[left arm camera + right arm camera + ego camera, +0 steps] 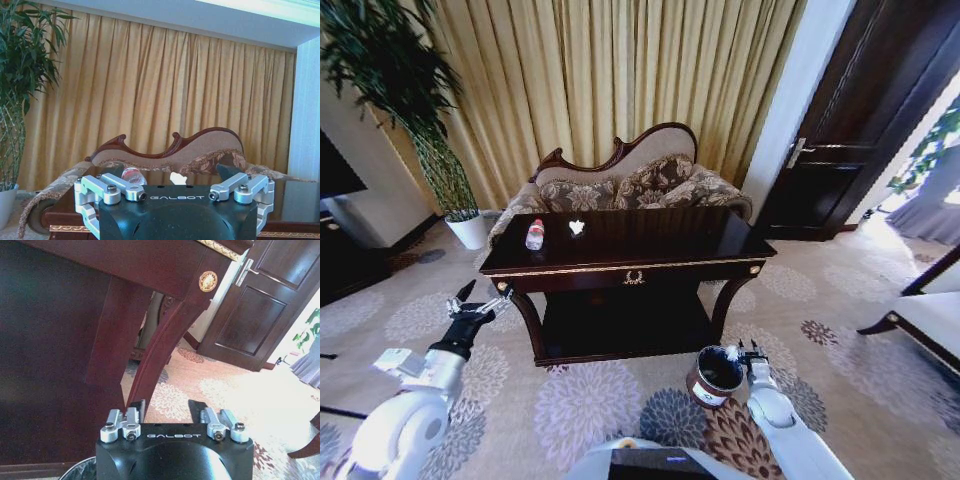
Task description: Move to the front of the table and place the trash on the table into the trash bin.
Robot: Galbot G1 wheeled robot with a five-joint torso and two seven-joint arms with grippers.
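The dark glossy table (720, 245) with gold trim stands ahead of me. On its left part are a clear water bottle (535, 235) with a red cap and a white paper wad (577, 227). The left wrist view shows the bottle (133, 175) and the wad (178, 178) on the table (300, 200). My left gripper (480, 303) hangs open and empty off the table's front left corner, short of the tabletop (171, 171). The round dark-brown trash bin (717, 375) with a black liner sits on the carpet in front of the table's right leg. My right gripper (750, 352) is open beside its rim (169, 407).
A patterned sofa (620, 185) stands right behind the table, before gold curtains. A potted plant in a white pot (470, 230) is at the far left, and a dark door (860, 130) at the right. Open carpet lies between me and the table.
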